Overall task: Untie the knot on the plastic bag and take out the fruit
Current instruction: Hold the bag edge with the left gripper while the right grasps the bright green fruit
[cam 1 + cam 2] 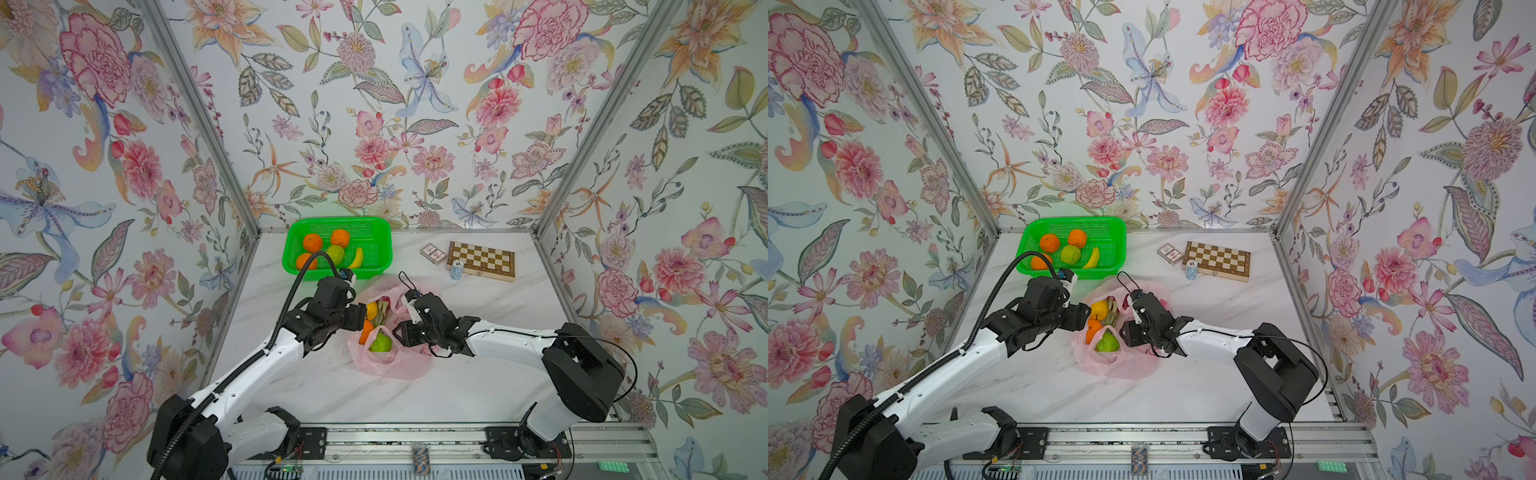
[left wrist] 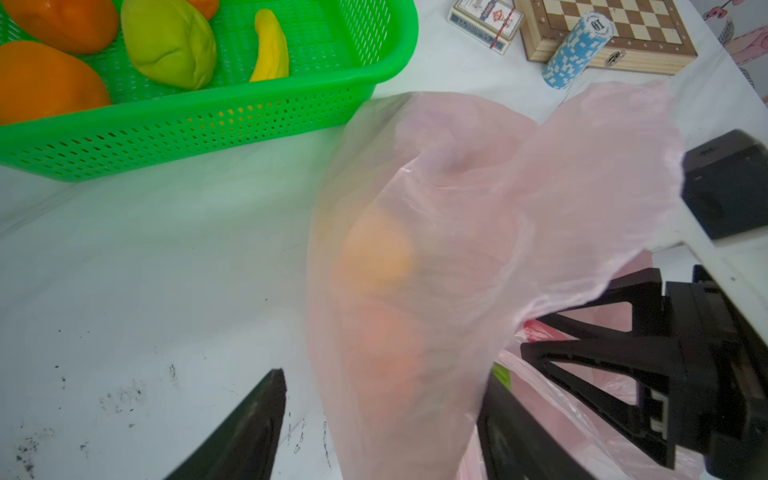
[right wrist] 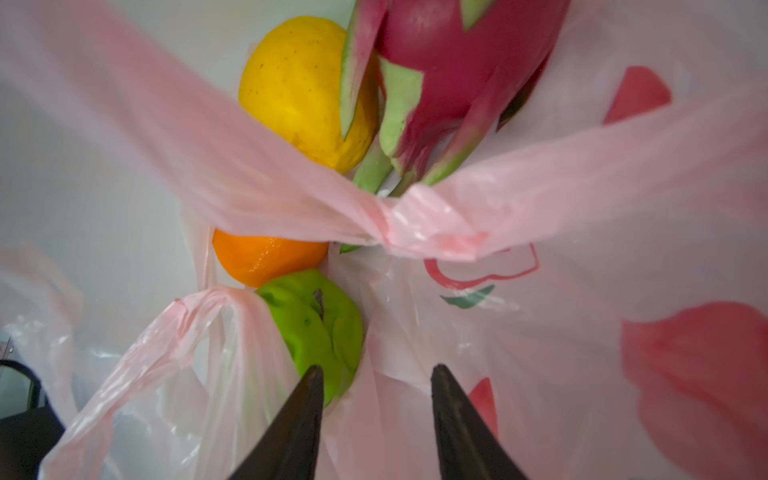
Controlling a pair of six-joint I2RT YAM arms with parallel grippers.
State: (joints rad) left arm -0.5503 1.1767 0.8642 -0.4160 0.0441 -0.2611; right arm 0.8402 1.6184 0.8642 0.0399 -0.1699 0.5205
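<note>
The knot (image 3: 415, 226) is a twisted bunch midway along a pink strap (image 3: 582, 166) stretched over the mouth of the bag (image 1: 390, 365), which lies on the worktop (image 1: 457, 374) just beside the green basket (image 1: 340, 220). It sits straight ahead of the right claw (image 3: 376, 376), just past a green fruit (image 3: 316, 324), with the strap running crosswise to that claw's reach; the claw's jaws stand apart, gripping nothing. The left claw (image 2: 386, 374), nearer the basket, is spread too, straddling the bag's side wall, so the right arm seems better placed.
</note>
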